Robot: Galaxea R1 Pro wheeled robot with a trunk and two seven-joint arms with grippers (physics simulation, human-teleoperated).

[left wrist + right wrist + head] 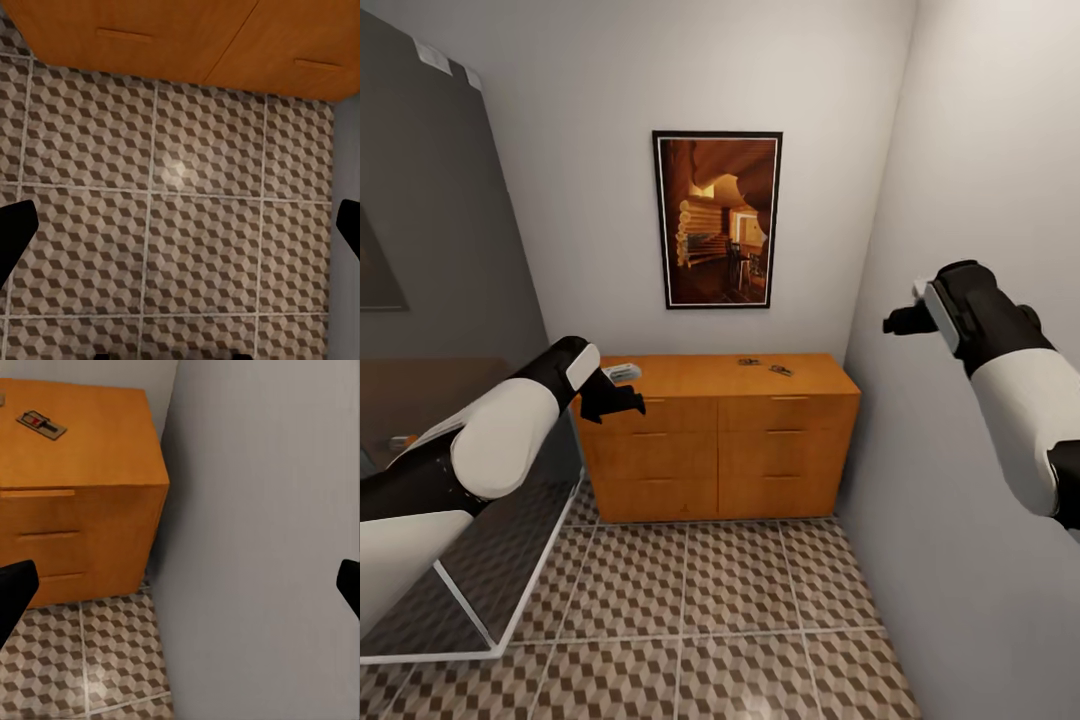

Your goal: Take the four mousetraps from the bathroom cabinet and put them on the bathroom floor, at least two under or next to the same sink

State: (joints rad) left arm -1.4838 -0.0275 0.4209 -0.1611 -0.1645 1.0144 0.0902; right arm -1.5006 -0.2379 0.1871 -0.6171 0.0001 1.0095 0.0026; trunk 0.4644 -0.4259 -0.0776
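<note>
Two mousetraps [765,366] lie on the flat top of the cabinet [716,440], toward its right half, close to each other but apart. They look very small in the head view, so their details are hard to read there. In the right wrist view one mousetrap [41,424] is clearer: a tan board with a black bar and a red patch, lying flat on the top near the cabinet's right end. A small pale thing [622,373] is seen at the left end of the top, where the left pincer [622,400] is; I cannot tell what it is.

The cabinet stands against the back wall, under a framed picture [717,219], with its right side close to the grey side wall [980,150]. Its drawers are closed. In front of it spreads the bathroom floor [690,620] with the cube pattern.

The left pincer hangs in front of the cabinet's upper left corner. In the left wrist view its fingers [13,232] stand wide apart at the two edges, so it is released and grasps nothing. The right pincer [903,320] is raised near the side wall, well apart from the cabinet. Its fingers [13,592] are also spread wide and carry nothing.

At the left stands a large grey panel [430,250] with a white frame.
</note>
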